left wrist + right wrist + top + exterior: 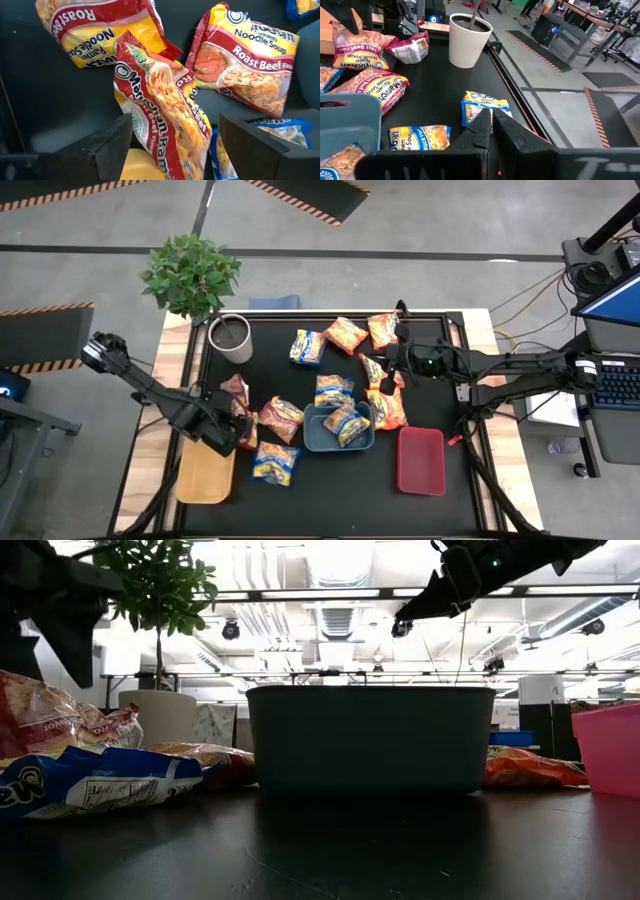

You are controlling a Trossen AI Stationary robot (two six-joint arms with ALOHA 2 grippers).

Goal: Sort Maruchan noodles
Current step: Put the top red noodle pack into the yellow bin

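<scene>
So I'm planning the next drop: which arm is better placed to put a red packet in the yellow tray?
Left. The left hand is open just above a red packet, right beside the yellow tray. The right hand is shut and empty, far off by the orange packets.

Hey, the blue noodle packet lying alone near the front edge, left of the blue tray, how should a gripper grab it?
Come straight down on the blue noodle packet and pinch across its narrower width near the middle. It lies flat with bare table on all sides, so a top approach seems safest; a side approach would probably just push it along.
</scene>
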